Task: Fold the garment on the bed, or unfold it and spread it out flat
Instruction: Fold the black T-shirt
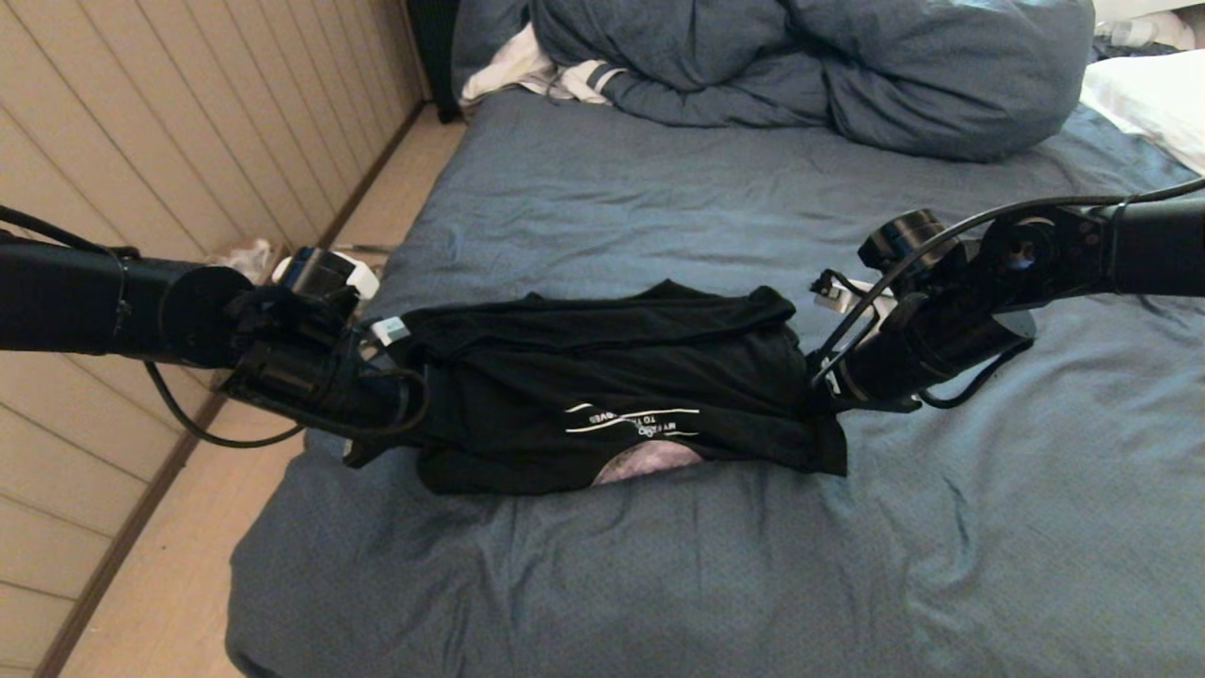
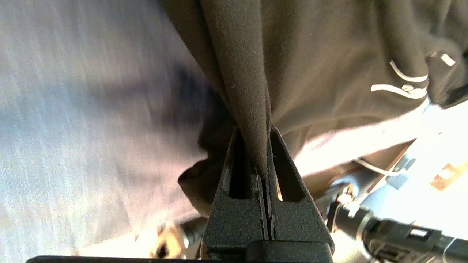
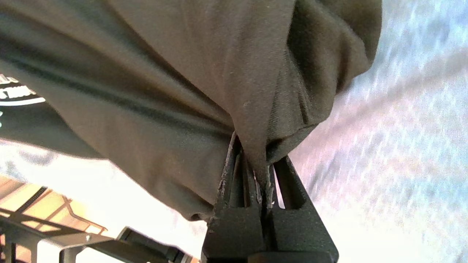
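The garment (image 1: pixel 602 386), a black T-shirt, hangs stretched between my two grippers just above the bed (image 1: pixel 659 565), its lower edge resting on the sheet. White lettering and a bit of pale moon print show low on its front. My left gripper (image 1: pixel 414 391) is shut on the shirt's left end; in the left wrist view a fold of the garment (image 2: pixel 248 73) runs into the left gripper (image 2: pixel 261 146). My right gripper (image 1: pixel 817 394) is shut on the right end, where the garment (image 3: pixel 182 84) bunches at the right gripper (image 3: pixel 257 155).
A bulky blue duvet (image 1: pixel 847 66) lies heaped at the head of the bed, with a white stripe-cuffed cloth (image 1: pixel 537 71) at its left and a white pillow (image 1: pixel 1153 99) at the right. A panelled wall (image 1: pixel 169 141) and a strip of floor run along the bed's left side.
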